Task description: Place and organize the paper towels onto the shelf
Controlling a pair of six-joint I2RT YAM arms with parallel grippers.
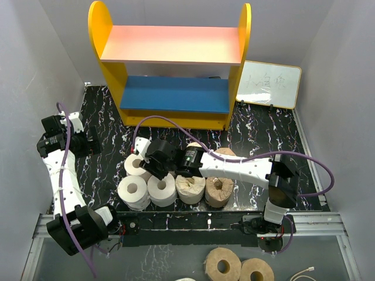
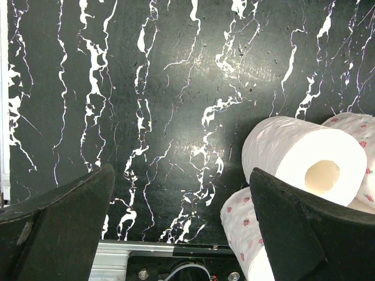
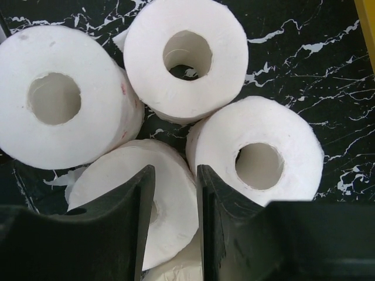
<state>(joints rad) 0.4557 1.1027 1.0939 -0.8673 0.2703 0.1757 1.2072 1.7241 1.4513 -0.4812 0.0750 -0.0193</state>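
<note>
The shelf stands at the back with yellow sides and bare pink and blue boards. White paper towel rolls and tan rolls cluster on the black marbled mat near the front. My right gripper reaches left over the white rolls. In the right wrist view it is part open around the wall of a white roll, one finger in its core. My left gripper hangs at the left, open and empty above the mat, with white rolls to its right.
A small whiteboard with writing leans at the back right, next to the shelf. Two tan rolls lie below the table's front rail. Grey walls close in on both sides. The right arm's cable arcs over the mat.
</note>
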